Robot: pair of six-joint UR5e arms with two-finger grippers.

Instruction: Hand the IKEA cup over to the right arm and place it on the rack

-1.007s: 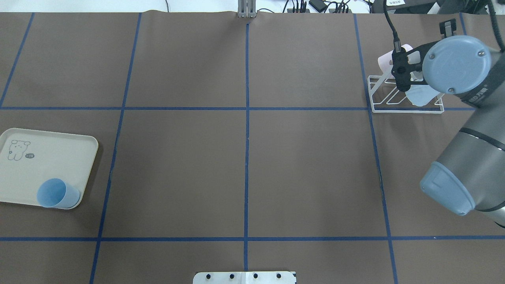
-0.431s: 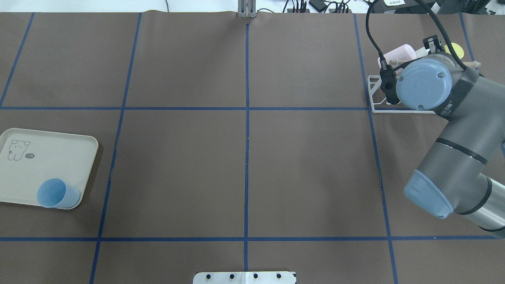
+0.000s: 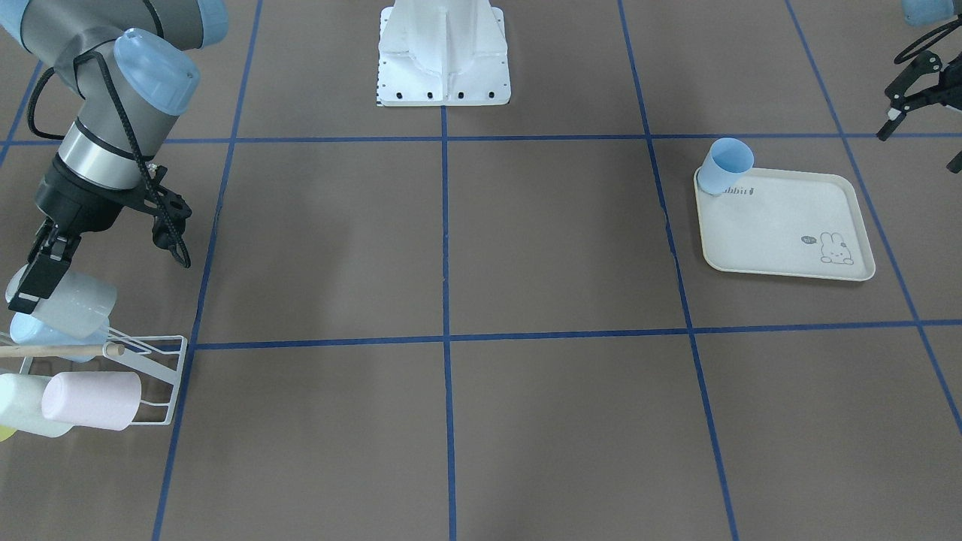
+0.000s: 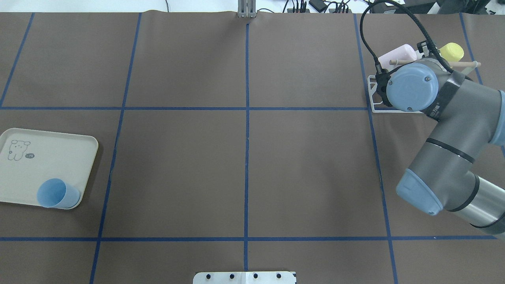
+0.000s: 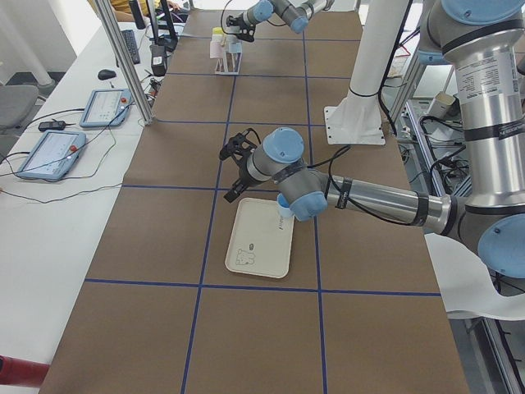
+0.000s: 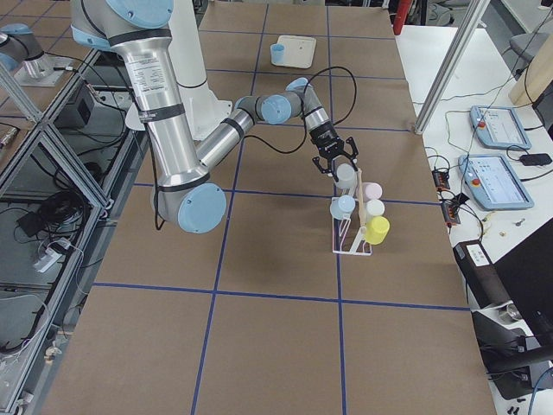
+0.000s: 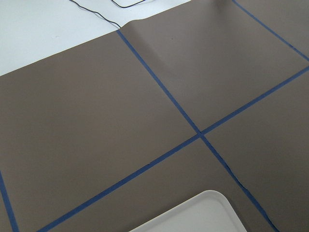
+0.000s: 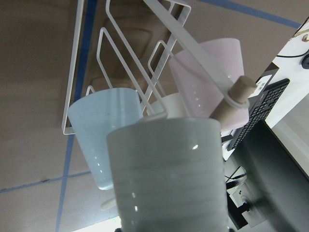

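Over at the rack (image 3: 161,361), my right hand (image 3: 41,293) grips the pale grey cup (image 3: 79,308), tilted just above a light-blue cup (image 3: 26,330), and my left hand (image 5: 228,174) is wide open near the tray (image 3: 789,248).

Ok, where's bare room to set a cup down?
Bare: the middle squares between the tray and the rack, plus most of the tray beside the blue cup. Crowded: the rack, with cups and the right gripper holding a pale cup.
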